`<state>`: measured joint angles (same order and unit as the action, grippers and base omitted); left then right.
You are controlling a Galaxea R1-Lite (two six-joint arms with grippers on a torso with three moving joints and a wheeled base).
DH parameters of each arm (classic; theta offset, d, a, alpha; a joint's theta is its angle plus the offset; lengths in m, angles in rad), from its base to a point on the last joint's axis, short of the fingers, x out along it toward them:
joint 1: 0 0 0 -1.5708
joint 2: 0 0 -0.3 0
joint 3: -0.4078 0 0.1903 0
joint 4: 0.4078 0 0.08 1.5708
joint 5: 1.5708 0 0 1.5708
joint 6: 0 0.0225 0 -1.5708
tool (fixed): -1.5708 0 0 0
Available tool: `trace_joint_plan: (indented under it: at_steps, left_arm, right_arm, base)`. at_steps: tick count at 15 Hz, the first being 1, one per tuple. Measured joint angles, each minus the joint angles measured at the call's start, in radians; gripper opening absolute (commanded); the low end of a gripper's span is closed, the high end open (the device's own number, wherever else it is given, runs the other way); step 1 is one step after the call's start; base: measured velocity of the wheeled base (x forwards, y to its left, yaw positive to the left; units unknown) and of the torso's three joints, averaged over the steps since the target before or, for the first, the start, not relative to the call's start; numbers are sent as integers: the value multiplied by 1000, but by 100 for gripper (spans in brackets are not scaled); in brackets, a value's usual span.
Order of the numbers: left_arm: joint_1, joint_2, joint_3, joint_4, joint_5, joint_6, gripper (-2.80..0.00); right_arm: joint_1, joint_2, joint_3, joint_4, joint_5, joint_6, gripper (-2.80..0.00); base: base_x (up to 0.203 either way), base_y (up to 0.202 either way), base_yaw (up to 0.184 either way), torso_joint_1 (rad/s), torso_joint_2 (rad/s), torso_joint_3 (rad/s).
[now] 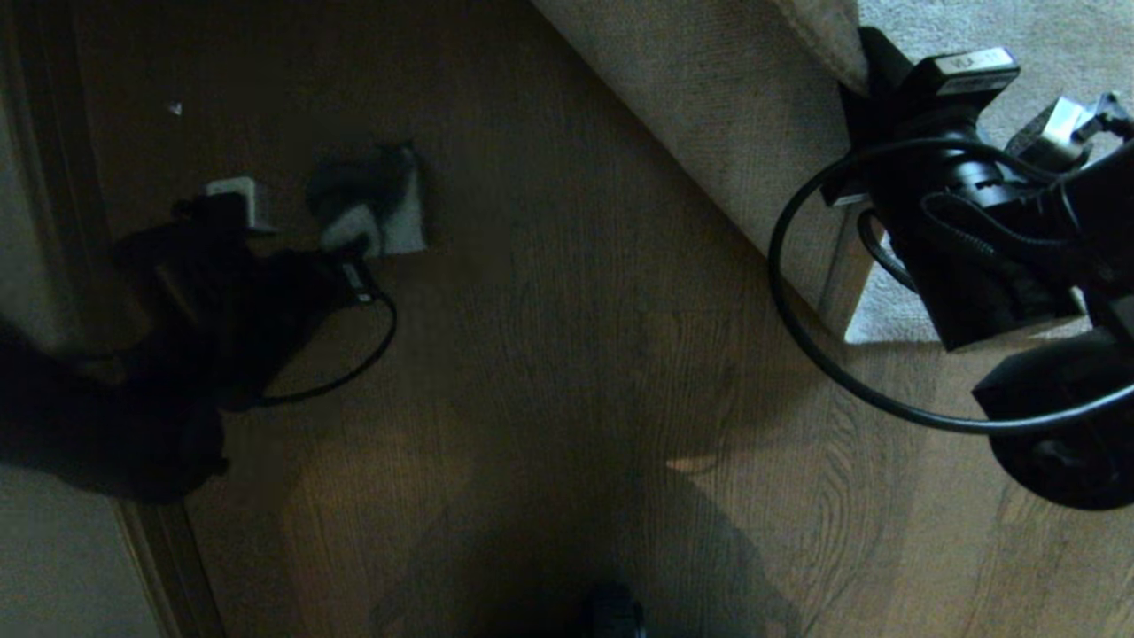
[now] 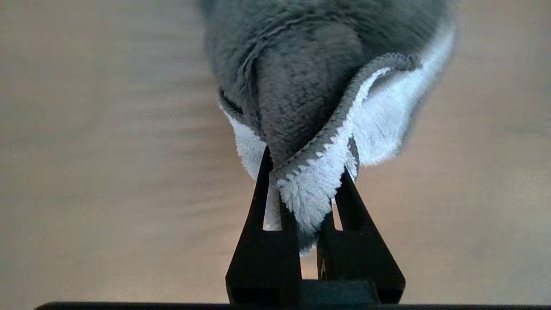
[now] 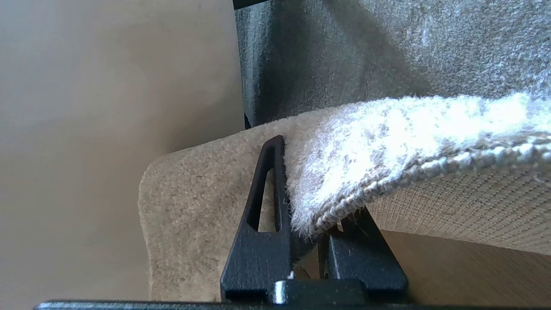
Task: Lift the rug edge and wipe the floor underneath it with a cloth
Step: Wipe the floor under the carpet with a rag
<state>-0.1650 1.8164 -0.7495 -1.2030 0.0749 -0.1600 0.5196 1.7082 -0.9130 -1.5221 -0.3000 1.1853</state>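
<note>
My right end effector [image 3: 316, 202] grips the rug [image 3: 387, 142] edge lifted; my left end effector [image 2: 303, 181] clamps the cloth [image 2: 318, 94] above the floor [image 1: 567, 354] ahead, wiping done.

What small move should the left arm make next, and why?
Probably carry the cloth left, away from the rug. The left gripper is shut on the cloth, and the right gripper holds the rug edge lifted, so the boards beneath lie exposed.

Lifted rug [image 1: 709, 115], grey-white cloth [image 1: 372, 213] held above floor [image 1: 567, 354]
</note>
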Motion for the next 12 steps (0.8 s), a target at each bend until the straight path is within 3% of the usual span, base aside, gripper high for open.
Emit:
trace_joint_plan:
  at_steps: [4, 9, 12]
  left_arm:
    - [81, -113, 196, -44, -5, 0, -280]
    - [95, -330, 472, -59, -6, -1, -280]
    - [97, -473, 571, -27, -5, 6, -280]
  right_arm:
    - [0, -9, 3, 1, 0, -1, -280]
    - [0, -29, 14, 3, 1, -4, -280]
    - [0, -38, 29, 1, 1, -32, -280]
  base:
    - [0, 0, 0, 0, 0, 0]
    - [0, 0, 0, 0, 0, 0]
    - [0, 0, 0, 0, 0, 0]
